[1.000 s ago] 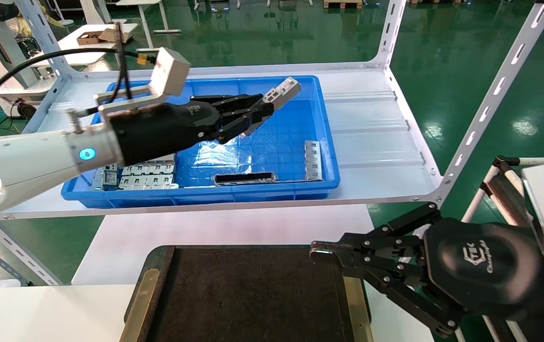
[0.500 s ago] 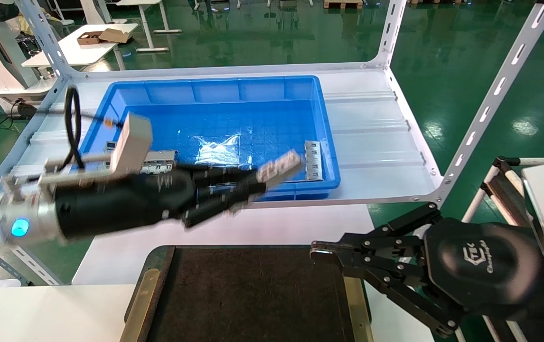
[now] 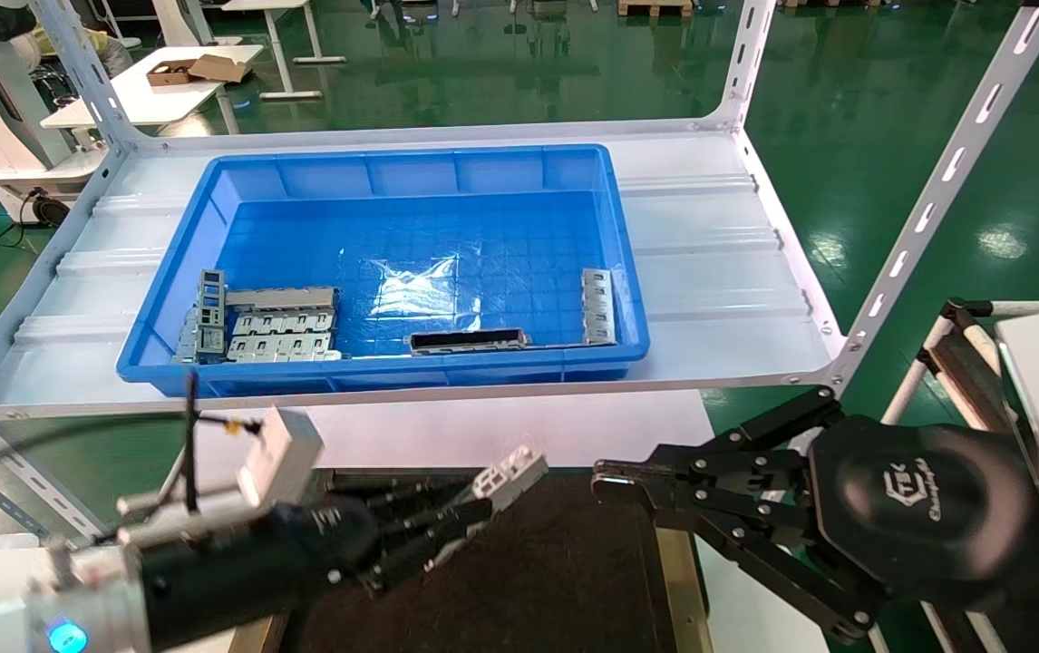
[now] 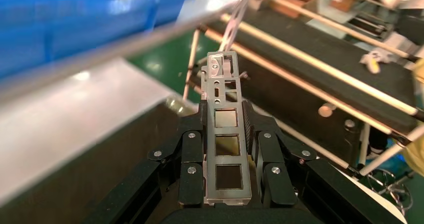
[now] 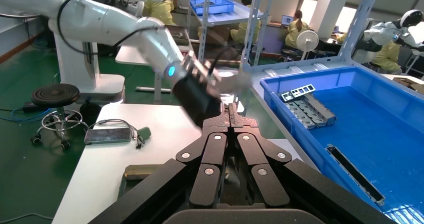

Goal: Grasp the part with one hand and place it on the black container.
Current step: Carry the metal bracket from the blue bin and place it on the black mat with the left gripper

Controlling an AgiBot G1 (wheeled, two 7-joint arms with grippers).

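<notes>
While its fingers [image 4: 192, 156] pinch the part [image 3: 509, 476], the left hand [image 3: 447, 526] hovers over the black container [image 3: 529, 580]; next, lowering and release. Right hand [image 3: 615, 481] idles alongside, fingers pressed together.

The scene was brightly and evenly lit from overhead. Glare pooled on the floor of the blue bin [image 3: 411, 272] and on the glossy green floor [image 3: 891, 118], which mirrored the ceiling lights. Shadows were soft and faint. Motion blur smeared the left tool [image 3: 461, 517] in the head view, as well as the bin and shelf edge in the left wrist view, while the part [image 4: 226, 139] stayed sharp there. Straight rack posts bowed slightly near the frame edges.
</notes>
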